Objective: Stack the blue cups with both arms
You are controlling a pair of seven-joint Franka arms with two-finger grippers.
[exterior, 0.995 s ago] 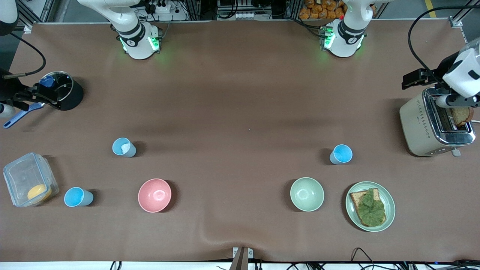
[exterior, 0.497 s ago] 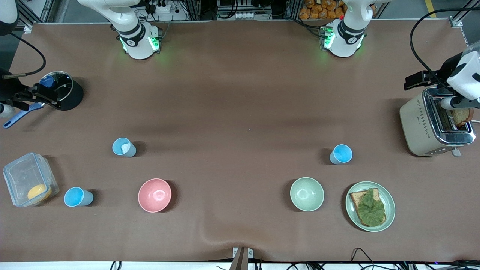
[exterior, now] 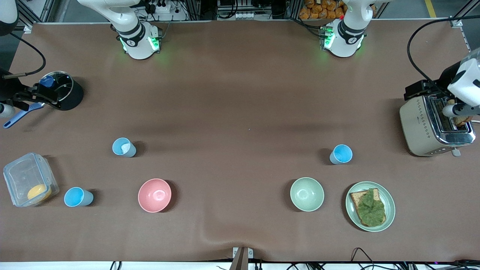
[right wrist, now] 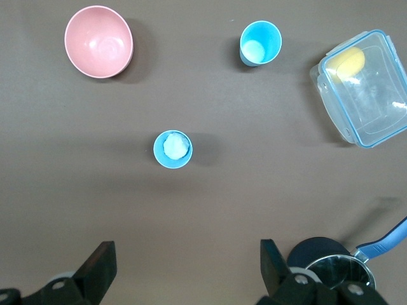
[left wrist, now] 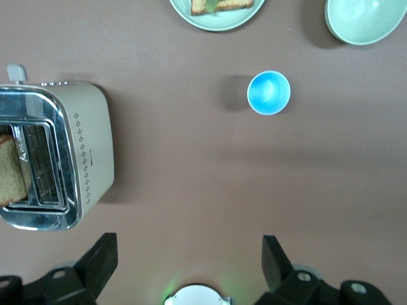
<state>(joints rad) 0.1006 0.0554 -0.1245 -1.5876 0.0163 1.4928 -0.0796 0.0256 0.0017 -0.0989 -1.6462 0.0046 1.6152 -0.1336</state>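
Observation:
Three blue cups stand upright and apart on the brown table. One (exterior: 123, 147) with a pale inside and one (exterior: 78, 197) by the clear box are toward the right arm's end; they also show in the right wrist view (right wrist: 172, 149) (right wrist: 260, 43). The third (exterior: 341, 154) stands toward the left arm's end and shows in the left wrist view (left wrist: 268, 93). My left gripper (left wrist: 186, 264) is open and empty, high over bare table near its base. My right gripper (right wrist: 187, 267) is open and empty, high over bare table. Both hands are in the front view.
A pink bowl (exterior: 154, 195) and a pale green bowl (exterior: 306, 194) stand nearer the front camera. A plate (exterior: 391, 210) holds toast with lettuce. A toaster (exterior: 423, 123) has my left arm near it. A clear box (exterior: 15, 176) and a black pot (exterior: 71, 95) are at the right arm's end.
My left arm has moved a little. The cups and bowls have not moved.

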